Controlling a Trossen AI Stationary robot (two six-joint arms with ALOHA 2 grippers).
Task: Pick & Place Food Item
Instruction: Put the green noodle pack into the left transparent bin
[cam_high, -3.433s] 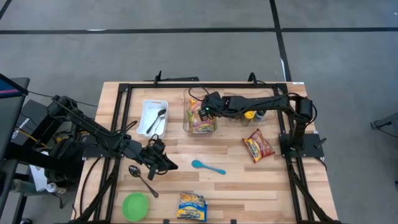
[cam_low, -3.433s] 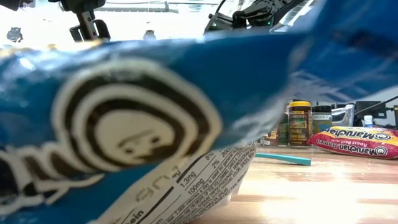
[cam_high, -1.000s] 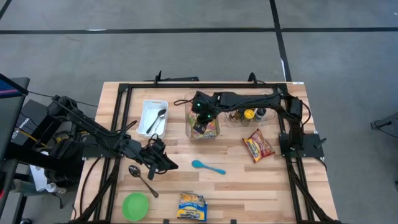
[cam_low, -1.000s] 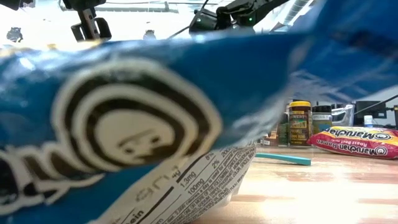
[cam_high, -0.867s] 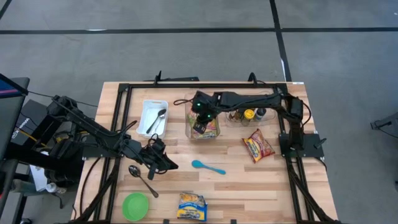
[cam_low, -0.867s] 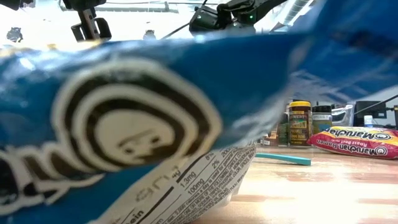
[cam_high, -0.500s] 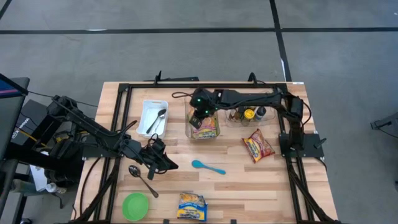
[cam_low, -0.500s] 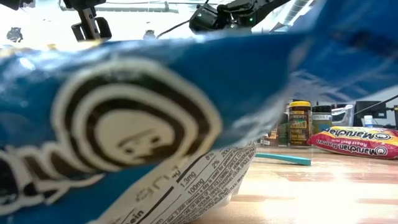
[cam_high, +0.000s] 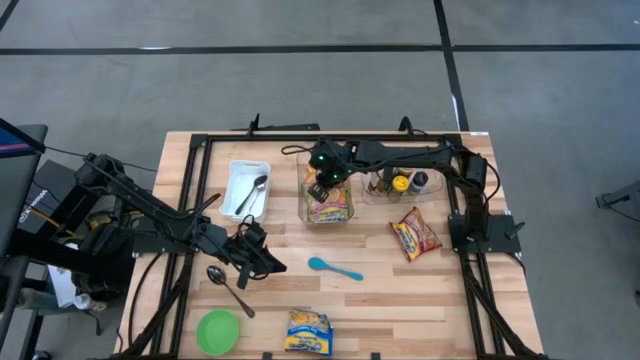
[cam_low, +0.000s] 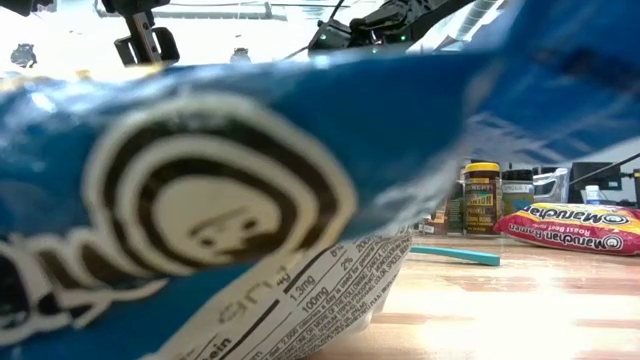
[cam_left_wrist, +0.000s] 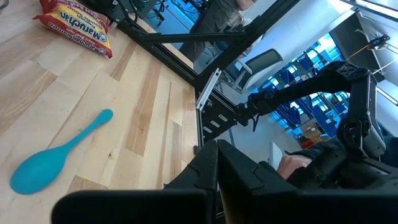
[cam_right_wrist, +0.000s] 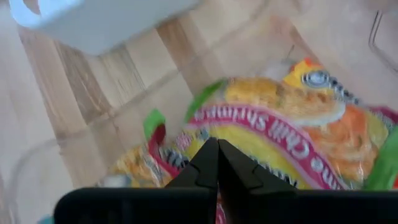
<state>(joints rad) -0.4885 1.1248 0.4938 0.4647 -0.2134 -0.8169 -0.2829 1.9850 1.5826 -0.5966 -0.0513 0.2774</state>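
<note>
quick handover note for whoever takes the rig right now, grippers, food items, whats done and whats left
Right gripper: fingers shut, empty, over the clear bin.
Left gripper: fingers shut, empty, waiting well above the table near the metal spoon.
Done: the yellow noodle packet lies in the clear bin.
Left, probably: the red noodle packet by the right arm's base and the blue-and-yellow packet at the near edge both lie on the table.

Even, bright overhead light falls on the table (cam_high: 380, 290), with soft shadows. Low down, a blue packet (cam_low: 230, 180) fills the lens, badly out of focus. The noodle packet (cam_right_wrist: 273, 137) looks smeared with blur
</note>
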